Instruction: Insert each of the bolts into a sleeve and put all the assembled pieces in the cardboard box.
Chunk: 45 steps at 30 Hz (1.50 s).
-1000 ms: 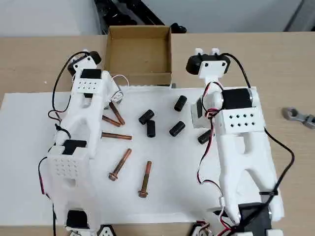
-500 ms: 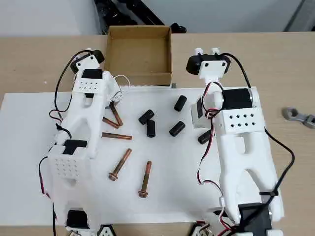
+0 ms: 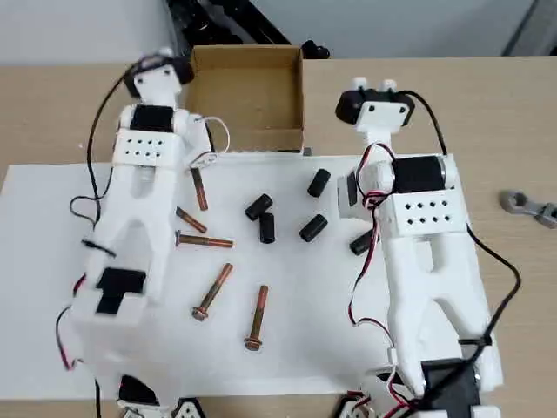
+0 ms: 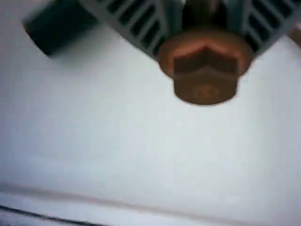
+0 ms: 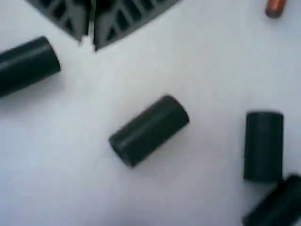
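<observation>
Left claw lifted, pinching bolt, shank hidden; right claw pressed together.

Both arms are white printed plastic: the left arm and the right arm each carry black servo motors set into the shells and a flat plate drilled with two rows of small holes. Thin red and black cables loop along the joints. The left claw and right claw show grey ribbed inner faces
</observation>
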Tool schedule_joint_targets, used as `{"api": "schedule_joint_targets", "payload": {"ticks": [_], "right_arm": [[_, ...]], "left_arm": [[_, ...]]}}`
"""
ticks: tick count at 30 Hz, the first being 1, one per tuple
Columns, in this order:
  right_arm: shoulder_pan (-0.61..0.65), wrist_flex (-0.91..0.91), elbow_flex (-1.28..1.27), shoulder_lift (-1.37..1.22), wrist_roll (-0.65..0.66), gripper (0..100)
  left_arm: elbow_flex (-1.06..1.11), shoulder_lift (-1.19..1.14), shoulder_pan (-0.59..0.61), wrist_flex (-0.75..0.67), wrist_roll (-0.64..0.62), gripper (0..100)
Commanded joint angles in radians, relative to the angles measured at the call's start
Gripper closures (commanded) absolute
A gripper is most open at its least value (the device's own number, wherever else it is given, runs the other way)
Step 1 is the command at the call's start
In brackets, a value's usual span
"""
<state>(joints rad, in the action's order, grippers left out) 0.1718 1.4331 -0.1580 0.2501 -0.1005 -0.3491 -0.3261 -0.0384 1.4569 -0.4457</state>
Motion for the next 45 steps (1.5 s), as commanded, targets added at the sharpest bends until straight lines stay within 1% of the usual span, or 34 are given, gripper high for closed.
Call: {"api": "schedule_joint_targets", "payload": {"ticks": [1, 5, 8, 10, 16, 21, 23, 28, 30, 45], "right_arm": [[0.021, -0.050, 0.046, 0.002, -0.057, 99.4], [0.071, -0.074, 0.046, -0.027, -0.095, 97.9], [0.101, -0.097, 0.048, -0.094, -0.175, 94.1], [0.111, -0.111, 0.064, -0.147, -0.233, 94.1], [0.148, -0.113, 0.203, -0.294, -0.336, 93.7], [0.156, -0.107, 0.299, -0.410, -0.433, 93.5], [0.154, -0.107, 0.311, -0.449, -0.437, 90.9], [0.159, -0.117, 0.311, -0.493, -0.459, 78.7], [0.159, -0.119, 0.316, -0.499, -0.457, 76.5], [0.156, -0.226, 0.321, -0.524, -0.462, 76.4]], "left_arm": [[-0.010, 0.189, 0.000, 0.051, 0.043, 99], [-0.008, 0.292, 0.017, 0.106, 0.092, 99], [-0.008, 0.356, 0.031, 0.135, 0.098, 99], [-0.005, 0.393, 0.032, 0.144, 0.115, 99], [-0.004, 0.480, 0.034, 0.169, 0.129, 99], [-0.002, 0.489, 0.034, 0.193, 0.127, 99], [0.018, 0.493, 0.034, 0.196, 0.127, 99], [0.051, 0.494, 0.035, 0.195, 0.127, 99], [0.051, 0.493, 0.035, 0.195, 0.127, 99], [0.051, 0.491, 0.035, 0.175, 0.127, 99]]}}
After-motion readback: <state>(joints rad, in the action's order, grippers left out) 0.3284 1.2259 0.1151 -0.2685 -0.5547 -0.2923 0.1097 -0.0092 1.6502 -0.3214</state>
